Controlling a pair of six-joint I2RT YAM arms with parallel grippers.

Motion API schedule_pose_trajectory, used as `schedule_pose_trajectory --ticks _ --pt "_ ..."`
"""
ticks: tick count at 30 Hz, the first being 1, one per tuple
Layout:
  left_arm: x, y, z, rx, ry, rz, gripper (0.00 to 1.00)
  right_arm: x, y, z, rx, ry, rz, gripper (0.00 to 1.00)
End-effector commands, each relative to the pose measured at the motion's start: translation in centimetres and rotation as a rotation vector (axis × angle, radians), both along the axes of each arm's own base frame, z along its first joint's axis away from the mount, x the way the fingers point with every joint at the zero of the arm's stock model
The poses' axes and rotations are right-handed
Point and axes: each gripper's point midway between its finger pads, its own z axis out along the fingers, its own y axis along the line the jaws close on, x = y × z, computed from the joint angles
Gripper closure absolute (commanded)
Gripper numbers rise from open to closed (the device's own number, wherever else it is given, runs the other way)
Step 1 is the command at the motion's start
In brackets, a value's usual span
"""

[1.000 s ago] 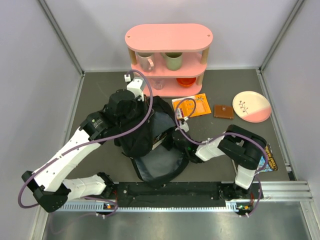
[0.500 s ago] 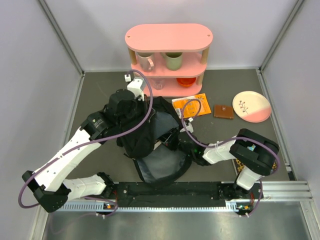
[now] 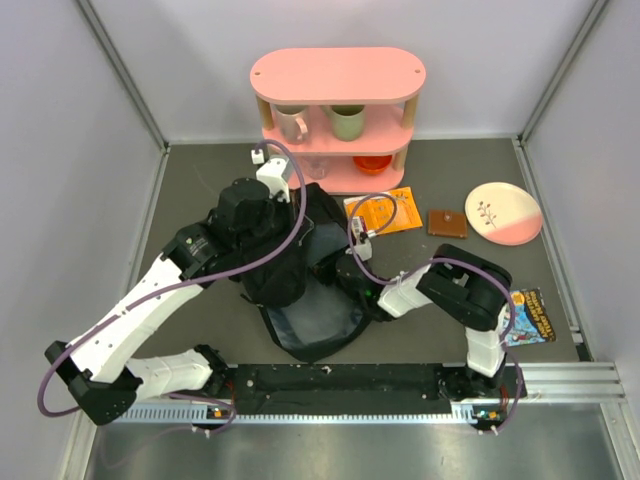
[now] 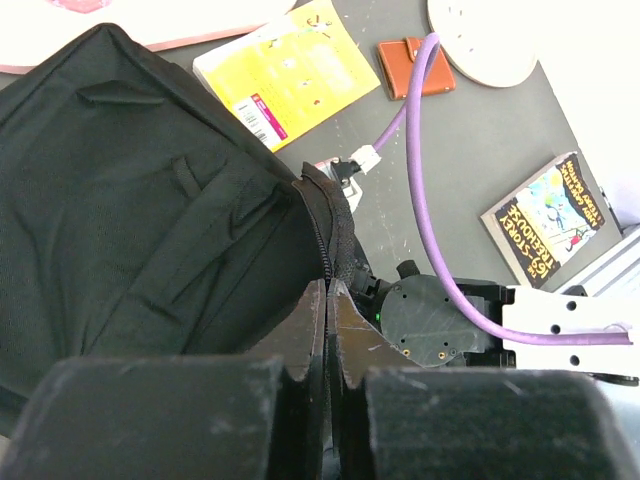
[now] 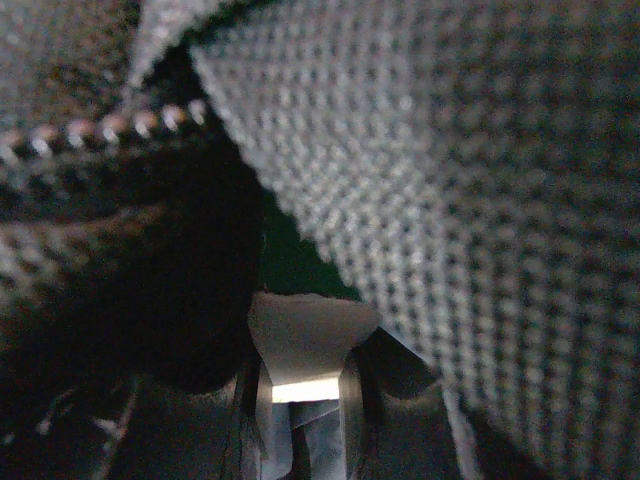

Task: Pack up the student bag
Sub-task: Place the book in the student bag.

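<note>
Over the last second the right arm had pulled its elbow in from the right side of the table and pushed its wrist further into the mouth of the bag (image 3: 300, 250). This left the book (image 3: 528, 316) by the near rail fully in sight. The bag lay in the middle of the table, just in front of the pink shelf (image 3: 337, 75), with its open flap spread toward the arms' bases. The flap had shifted a little with the push. The left arm had not moved. The left gripper (image 4: 327, 300) was closed tight on the zip edge of the bag, holding the mouth up. The right gripper (image 5: 300, 375) was buried under the mesh lining, its fingers a little apart. A pale flat thing (image 5: 310, 330) sat at their tips, but I could not tell what it was or whether they gripped it. From this I judged that the right arm was either tucking something down inside or feeling for room, with the opening kept clear for it. Packing looked partly done at most. The book, the yellow packet (image 3: 385, 210) and the brown wallet (image 3: 447, 222) still lay outside on the table, with the plate (image 3: 503, 212) beyond them.
</note>
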Motion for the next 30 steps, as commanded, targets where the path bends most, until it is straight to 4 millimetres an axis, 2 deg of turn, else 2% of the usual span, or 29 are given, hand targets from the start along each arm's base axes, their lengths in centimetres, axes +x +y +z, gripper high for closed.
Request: schedule_pose_trajectory --ticks 1,4,8,9,10,11,12,13,17,18,20,23,24,25,27,28,30 --pt "1.1 -0.2 2.2 -0.065 -0.065 0.026 1.00 1.6 0.7 2.4 0.077 -0.053 -0.053 0.79" --pt "1.3 0.3 1.9 -0.058 -0.061 0.042 1.00 0.6 0.8 0.3 0.026 -0.019 0.013 0.57" --pt "1.5 0.9 1.6 -0.051 -0.059 0.057 1.00 -1.1 0.5 -1.3 -0.008 0.012 0.095 0.41" --pt "1.6 1.0 1.6 -0.050 -0.060 0.063 1.00 -1.5 0.3 -1.5 -0.024 0.008 0.111 0.36" --pt "1.7 1.1 1.4 -0.046 -0.057 0.064 1.00 -2.0 -0.6 -2.6 -0.057 0.025 0.112 0.31" --pt "1.7 1.3 1.4 -0.046 -0.059 0.070 1.00 -2.3 -0.8 -2.0 -0.057 0.021 0.115 0.15" --pt "1.8 1.5 1.3 -0.046 -0.059 0.078 1.00 -2.4 -1.1 -1.9 -0.072 0.015 0.121 0.13" --pt "1.8 1.5 1.2 -0.042 -0.058 0.079 1.00 -2.9 -1.7 -2.2 -0.095 0.012 0.128 0.01" --pt "1.9 1.7 0.9 -0.038 -0.056 0.084 1.00 -4.1 -2.4 -2.1 -0.157 0.016 0.176 0.01" --pt "1.9 1.8 0.8 -0.037 -0.055 0.086 1.00 -4.4 -2.3 -1.3 -0.155 0.003 0.197 0.01" --pt "1.9 1.8 0.6 -0.035 -0.053 0.087 1.00 -5.1 -2.6 -1.4 -0.190 0.002 0.226 0.01" --pt "2.0 1.8 0.4 -0.036 -0.050 0.093 1.00 -6.0 -2.9 -0.1 -0.208 -0.025 0.254 0.01" --pt "2.0 1.8 0.2 -0.036 -0.048 0.094 1.00 -6.1 -3.5 -0.5 -0.236 -0.021 0.244 0.01" --pt "2.0 1.8 0.1 -0.036 -0.046 0.095 1.00 -6.2 -3.7 0.9 -0.224 -0.040 0.241 0.01" --pt "2.0 1.8 -0.1 -0.037 -0.043 0.097 1.00 -6.6 -4.1 1.1 -0.273 -0.050 0.255 0.01" --pt "2.0 1.9 -0.1 -0.035 -0.043 0.099 1.00 -6.8 -4.1 2.3 -0.271 -0.081 0.264 0.01" --pt "2.0 2.0 -0.2 -0.034 -0.044 0.103 1.00 -7.4 -4.2 2.8 -0.329 -0.111 0.292 0.01"
